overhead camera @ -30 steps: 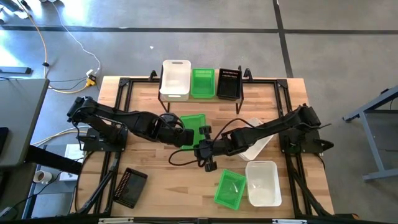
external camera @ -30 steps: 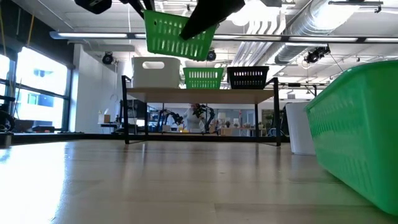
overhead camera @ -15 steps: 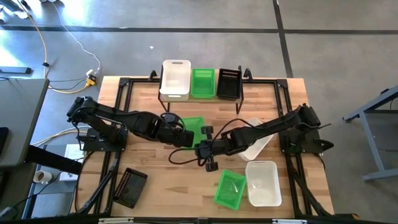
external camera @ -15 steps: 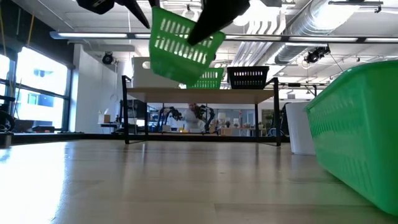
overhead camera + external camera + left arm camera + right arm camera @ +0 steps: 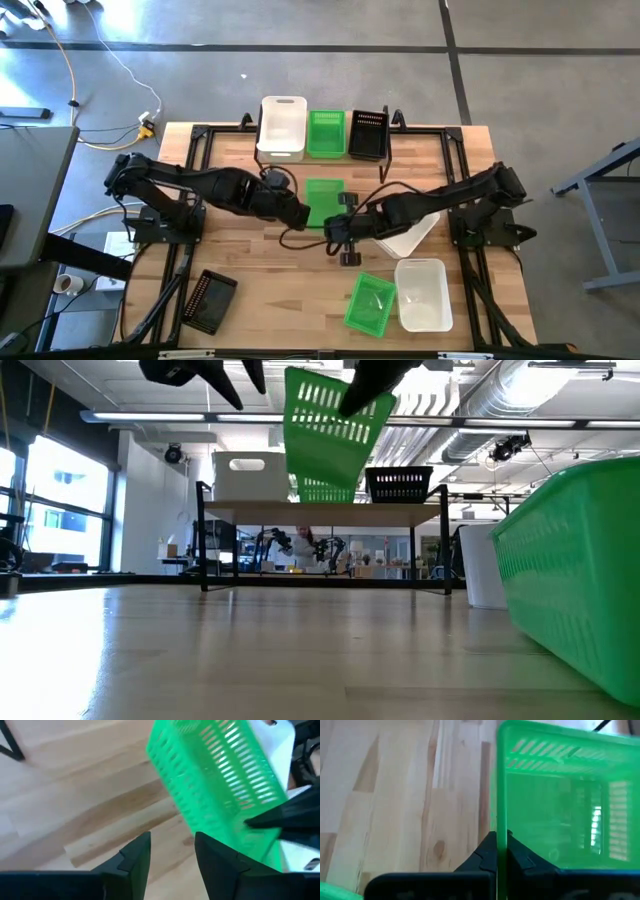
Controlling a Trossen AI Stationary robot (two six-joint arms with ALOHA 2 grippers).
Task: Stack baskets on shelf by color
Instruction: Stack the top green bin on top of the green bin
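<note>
Since a second ago we've let the green basket (image 5: 322, 201) go from our left gripper (image 5: 300, 215) and swung it shelfward.
Left fingers parted beside it; right gripper (image 5: 340, 226) pinches its rim above the table's middle—level it before the shelf (image 5: 390, 128)'s back-edge green one (image 5: 326, 133).

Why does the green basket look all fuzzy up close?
In the left wrist view the green slotted plastic basket is smeared, close to the lens. In the right wrist view its rim is soft. In the low view it looks crisp against bright ceiling lights.

Bright, even light; blurred wrist views.
</note>
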